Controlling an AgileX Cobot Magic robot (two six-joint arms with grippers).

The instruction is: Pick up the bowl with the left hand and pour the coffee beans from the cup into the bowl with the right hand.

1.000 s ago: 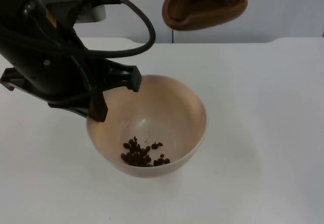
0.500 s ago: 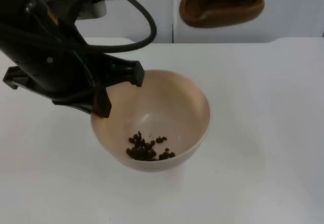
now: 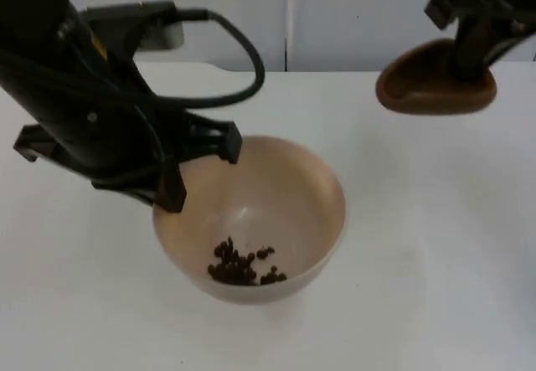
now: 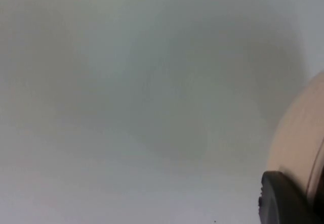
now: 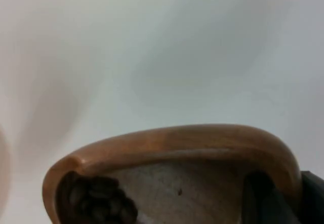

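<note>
- The bowl (image 3: 251, 220) hung above the table (image 3: 435, 245), its left rim clamped in the left gripper (image 3: 197, 166); beans (image 3: 243, 266) lay inside.
- The right gripper (image 3: 473, 53), partly cut off, gripped the brown cup (image 3: 431, 86) well right of the bowl.
- A few beans (image 5: 96, 198) sat in the cup's spout, dimly seen.

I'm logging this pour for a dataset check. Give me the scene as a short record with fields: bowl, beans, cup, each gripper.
bowl: beige bowl, held at its rim
beans: small pile of coffee beans in the bowl; some beans left in the cup
cup: brown cup, off to the bowl's right, apart from it
left gripper: left gripper shut on the bowl's rim
right gripper: right gripper shut on the cup
surface: white table
</note>
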